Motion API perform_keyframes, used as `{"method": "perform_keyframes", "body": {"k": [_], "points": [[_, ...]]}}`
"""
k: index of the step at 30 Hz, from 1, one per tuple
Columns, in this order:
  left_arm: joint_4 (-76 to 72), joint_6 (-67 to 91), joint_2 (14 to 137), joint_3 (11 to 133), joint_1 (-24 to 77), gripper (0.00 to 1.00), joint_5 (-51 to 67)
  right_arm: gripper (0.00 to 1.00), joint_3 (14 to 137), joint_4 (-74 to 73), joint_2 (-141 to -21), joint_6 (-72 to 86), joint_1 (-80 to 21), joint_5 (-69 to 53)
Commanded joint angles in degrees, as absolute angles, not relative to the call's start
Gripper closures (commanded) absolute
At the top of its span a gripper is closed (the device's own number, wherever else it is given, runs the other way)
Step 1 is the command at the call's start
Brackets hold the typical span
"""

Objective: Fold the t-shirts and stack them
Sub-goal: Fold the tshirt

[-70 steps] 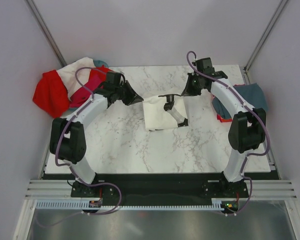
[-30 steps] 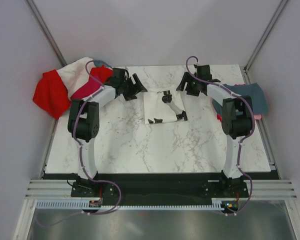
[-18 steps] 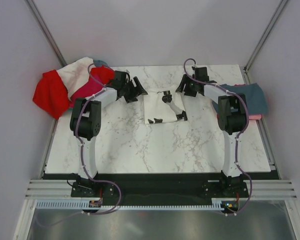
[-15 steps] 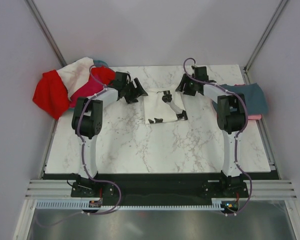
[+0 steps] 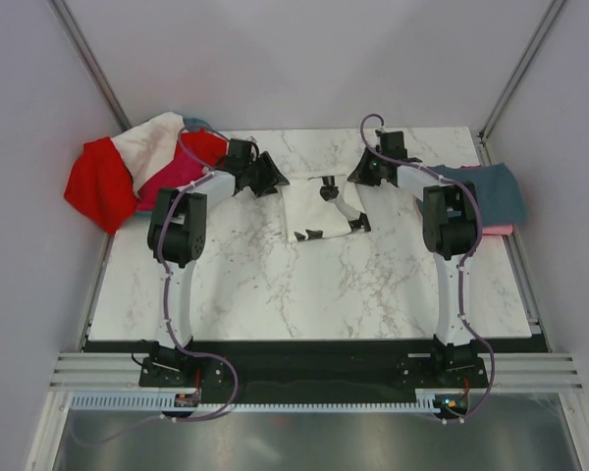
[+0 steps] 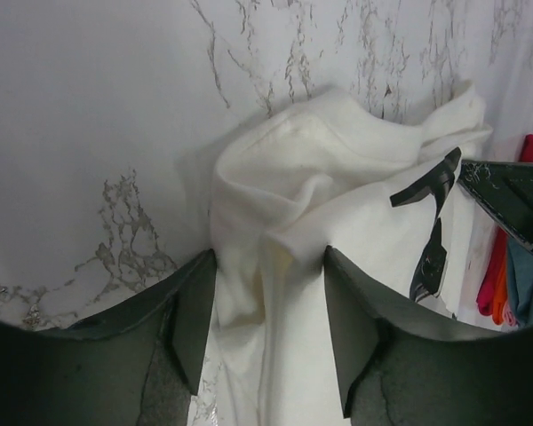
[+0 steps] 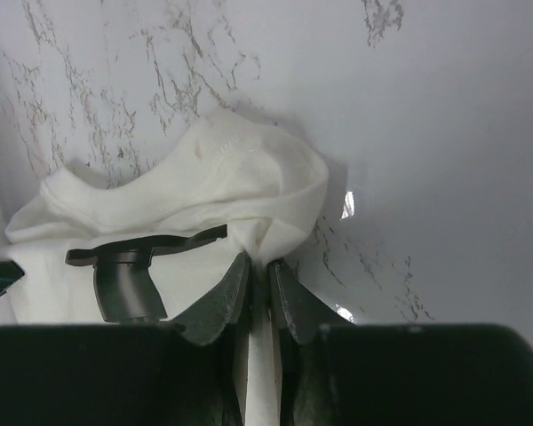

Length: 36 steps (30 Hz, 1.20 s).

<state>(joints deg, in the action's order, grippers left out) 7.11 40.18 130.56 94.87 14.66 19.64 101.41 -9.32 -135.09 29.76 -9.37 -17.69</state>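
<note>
Two far corners look the best holds on the soft, limp white shirt [image 5: 309, 208] lying mid-tabletop [image 5: 304, 285]: right end effector [image 7: 259, 275] pinches one, left end effector [image 6: 269, 302] straddles the other, jaws apart.

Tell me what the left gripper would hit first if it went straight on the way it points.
The white t-shirt. The left gripper straddles its bunched edge, so it would likely push straight into that fold.

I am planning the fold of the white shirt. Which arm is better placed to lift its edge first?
Right. The right pincer is shut on a fold of the white shirt at its far edge. The left pincer stands open around the cloth, not gripping yet.
</note>
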Motion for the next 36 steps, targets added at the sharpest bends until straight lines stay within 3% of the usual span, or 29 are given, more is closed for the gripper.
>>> {"method": "perform_keyframes", "body": {"k": [1,3,5,7,10,14,18,28,31,34,36], "points": [[6.15,41.31,132.62,96.59,14.94,0.43,18.54,0.81,101.52,-8.44,-136.5,30.67,-9.14,-18.89],[5.37,41.57,132.89,96.68,14.94,0.45,17.93,0.8,100.12,-7.47,-135.62,31.28,-8.97,-19.33],[4.66,41.83,133.94,97.47,14.94,0.56,18.19,0.82,99.06,-6.42,-135.0,31.73,-8.44,-19.86],[3.79,42.01,135.08,99.22,14.94,0.68,18.81,0.9,97.65,-6.07,-134.21,31.82,-8.35,-20.48],[3.34,42.27,137.37,101.85,14.94,0.88,20.65,0.91,94.93,-5.72,-132.28,31.29,-8.17,-20.57],[3.08,42.19,138.6,103.27,15.03,0.82,21.36,0.44,91.24,-3.08,-130.08,30.67,-7.74,-20.48],[3.43,40.96,138.69,104.06,14.85,0.71,20.83,0.38,92.19,-2.9,-130.78,31.11,-6.77,-20.66],[4.13,41.22,140.1,105.99,14.77,0.72,20.3,0.43,97.21,-6.94,-136.49,29.97,-6.86,-17.76],[4.13,41.57,140.89,107.05,14.77,0.76,20.65,0.52,98.0,-7.47,-137.2,29.62,-6.94,-17.49],[4.13,41.66,141.15,107.49,14.85,0.79,20.57,0.54,98.17,-7.65,-137.46,29.18,-7.38,-17.32],[4.13,41.57,141.06,107.58,14.85,0.82,20.57,0.65,98.87,-7.47,-137.9,29.35,-7.47,-17.23]]}}
